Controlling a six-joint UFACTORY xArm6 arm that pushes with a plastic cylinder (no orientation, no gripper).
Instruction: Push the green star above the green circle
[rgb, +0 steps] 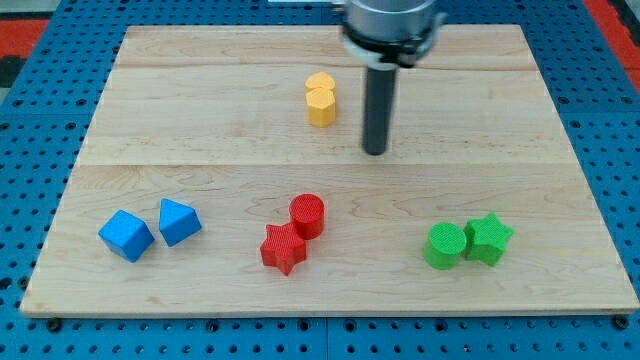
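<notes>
yellow block (320, 99): at 12 o'clock on the board (200, 100), standing alone
red cylinder (308, 214): near 6 o'clock, touching the red star
red star (283, 248): at the cylinder's 7 o'clock
blue cubes (126, 235) (179, 221): at 8 o'clock, just beside each other
board: pale wood on blue pegboard (40, 120)

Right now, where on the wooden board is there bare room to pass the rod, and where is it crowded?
Bare wood lies between my tip and the green star block, which touches the green circle block. The view's left half above the two blue blocks is open too. The red cylinder and red star crowd the bottom centre. The yellow block sits left of the rod.
</notes>
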